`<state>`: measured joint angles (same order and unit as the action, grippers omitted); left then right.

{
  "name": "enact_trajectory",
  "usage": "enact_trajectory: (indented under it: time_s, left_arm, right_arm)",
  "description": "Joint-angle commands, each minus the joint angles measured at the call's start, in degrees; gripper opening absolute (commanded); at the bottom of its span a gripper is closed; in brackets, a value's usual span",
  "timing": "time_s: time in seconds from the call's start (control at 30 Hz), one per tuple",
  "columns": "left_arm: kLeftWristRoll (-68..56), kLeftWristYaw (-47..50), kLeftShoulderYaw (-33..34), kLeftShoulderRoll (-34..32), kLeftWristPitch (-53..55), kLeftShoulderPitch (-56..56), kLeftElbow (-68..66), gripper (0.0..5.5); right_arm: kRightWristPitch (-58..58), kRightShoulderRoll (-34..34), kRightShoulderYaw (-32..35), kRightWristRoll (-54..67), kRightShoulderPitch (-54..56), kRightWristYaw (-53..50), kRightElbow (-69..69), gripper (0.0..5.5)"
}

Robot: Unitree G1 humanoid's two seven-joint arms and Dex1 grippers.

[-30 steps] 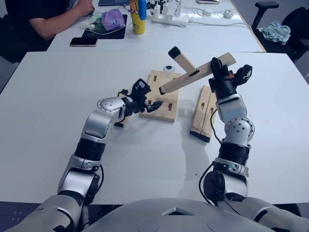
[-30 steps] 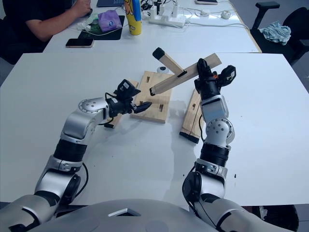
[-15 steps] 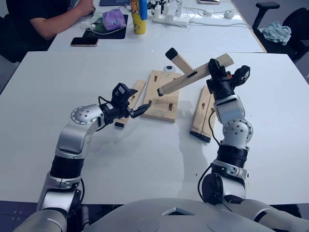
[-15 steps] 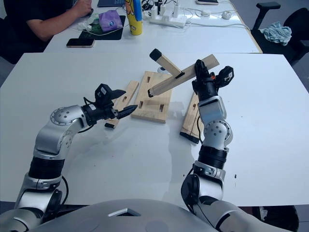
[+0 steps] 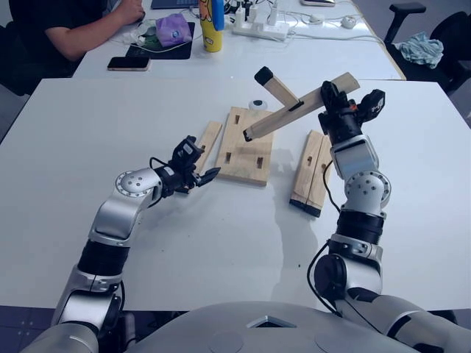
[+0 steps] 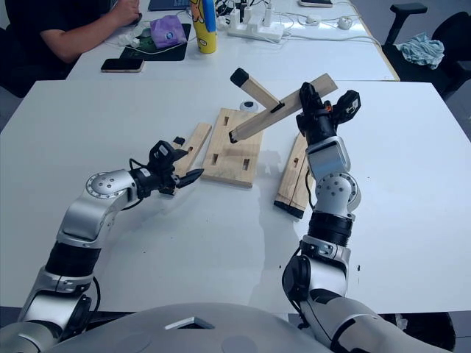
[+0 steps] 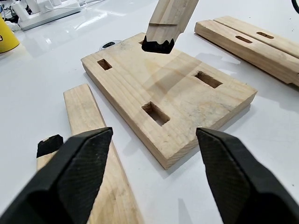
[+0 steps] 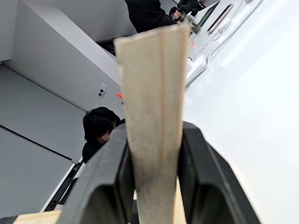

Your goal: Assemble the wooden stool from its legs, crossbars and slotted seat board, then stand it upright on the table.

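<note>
The slotted seat board (image 5: 245,145) lies flat on the white table (image 5: 88,132). Beside it on its left lies a loose leg (image 5: 208,137) with a black tip. My left gripper (image 5: 200,177) hovers open just above the table at that leg's near end, with nothing between its fingers (image 7: 77,172). In its wrist view the seat board (image 7: 168,93) and the leg (image 7: 93,135) lie just ahead. My right gripper (image 5: 329,99) is shut on a joined leg-and-crossbar piece (image 5: 294,110), held tilted in the air over the board's far right. The wood (image 8: 154,93) sits clamped between its pads.
Two more wooden pieces (image 5: 313,170) lie side by side right of the board. A small round white object (image 5: 257,103) sits behind the board. A second table behind holds a phone (image 5: 128,64), a yellow bottle (image 5: 212,26) and a power strip (image 5: 259,28).
My left arm has drawn back from over the seat board, leftward and toward me, still open. The right arm lifted the held piece slightly.
</note>
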<state>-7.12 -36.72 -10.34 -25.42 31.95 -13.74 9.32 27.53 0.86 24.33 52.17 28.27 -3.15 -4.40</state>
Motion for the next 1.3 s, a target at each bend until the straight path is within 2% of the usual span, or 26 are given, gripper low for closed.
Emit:
enact_trajectory:
  time_s: [0.03,0.43,0.67,1.3]
  left_arm:
    - [2.45,-0.49,-2.11,-1.89,-0.80,-0.62,-1.21,2.62]
    - [10.93,-0.85,-8.60,-4.10,-1.42,-3.83,-6.77,0.98]
    - [12.16,-1.60,-10.61,-1.42,-1.65,-6.55,-10.42,0.02]
    - [12.23,-1.13,-12.57,7.32,-0.91,-12.40,-15.19,0.00]
  right_arm:
    - [0.03,0.52,-0.27,-0.23,2.01,0.61,-0.36,1.04]
    - [-0.40,0.13,-0.85,-0.90,2.26,0.80,0.02,1.04]
    - [-0.38,-0.16,-1.31,-1.08,2.25,1.00,-0.09,1.04]
    - [0.93,1.42,-4.16,-4.28,-0.66,0.54,5.67,1.04]
